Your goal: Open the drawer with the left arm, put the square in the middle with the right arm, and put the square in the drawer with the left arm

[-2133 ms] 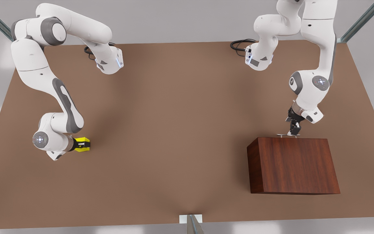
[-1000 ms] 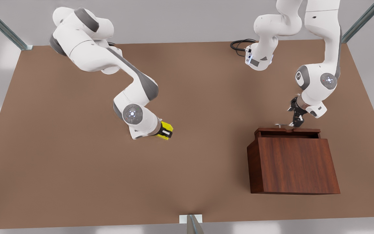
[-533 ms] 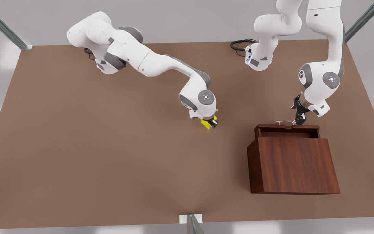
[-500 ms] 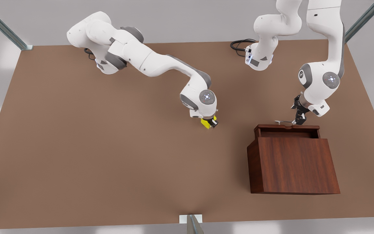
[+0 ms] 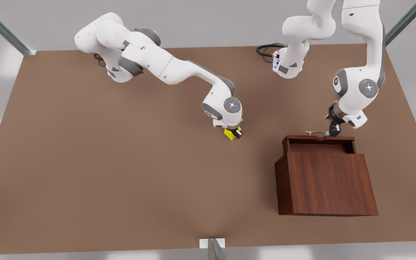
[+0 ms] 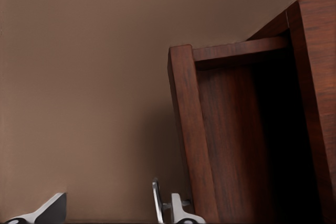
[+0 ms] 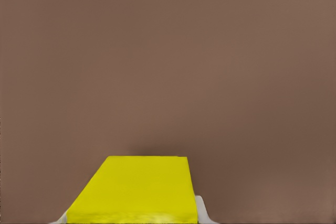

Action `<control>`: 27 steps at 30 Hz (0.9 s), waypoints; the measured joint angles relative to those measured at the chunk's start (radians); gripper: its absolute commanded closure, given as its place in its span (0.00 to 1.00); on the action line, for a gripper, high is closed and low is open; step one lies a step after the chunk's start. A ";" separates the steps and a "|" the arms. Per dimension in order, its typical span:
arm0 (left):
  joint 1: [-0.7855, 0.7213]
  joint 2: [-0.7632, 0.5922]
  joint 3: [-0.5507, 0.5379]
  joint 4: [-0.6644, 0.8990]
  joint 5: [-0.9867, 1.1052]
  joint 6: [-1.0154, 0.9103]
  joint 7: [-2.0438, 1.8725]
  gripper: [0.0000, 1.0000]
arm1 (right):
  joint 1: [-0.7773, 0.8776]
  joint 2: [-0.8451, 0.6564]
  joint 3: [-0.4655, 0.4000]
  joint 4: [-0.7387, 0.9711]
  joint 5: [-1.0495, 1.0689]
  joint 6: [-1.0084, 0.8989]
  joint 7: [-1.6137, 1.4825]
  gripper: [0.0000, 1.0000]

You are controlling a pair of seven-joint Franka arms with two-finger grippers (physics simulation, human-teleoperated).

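Note:
The square (image 5: 229, 132) is a small yellow cube in my right gripper (image 5: 234, 134), which is shut on it low over the middle of the table; in the right wrist view the square (image 7: 136, 190) sits between the fingertips (image 7: 202, 212). The drawer (image 5: 318, 143) of the dark wood cabinet (image 5: 325, 184) is pulled partly out, its inside (image 6: 236, 140) bare. My left gripper (image 5: 333, 131) hangs at the drawer's silver handle (image 5: 314, 133). In the left wrist view its fingers (image 6: 52, 208) stand wide apart, open, with the handle (image 6: 156, 203) close beside one of them.
The brown table (image 5: 121, 173) stretches wide on the front view's left and front. A black cable loop (image 5: 265, 50) lies at the left arm's base at the back. A small metal bracket (image 5: 212, 244) sits on the front edge.
My right arm carried the square from the front view's left to the middle and settled slightly lower. My left gripper pulled the drawer out of the cabinet.

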 measured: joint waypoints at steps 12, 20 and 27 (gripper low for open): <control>-0.041 -0.002 -0.011 0.003 -0.037 0.004 -0.029 0.00 | -0.549 -0.665 0.166 -1.002 0.018 0.300 -0.735 0.00; -0.092 0.004 -0.011 0.000 -0.039 0.007 -0.046 0.00 | -1.127 -0.682 0.193 -0.605 0.030 -0.221 -1.692 0.00; -0.092 0.013 -0.010 -0.011 -0.039 -0.017 -0.045 0.00 | -1.022 -0.638 0.199 -0.309 0.069 -0.433 -1.496 0.00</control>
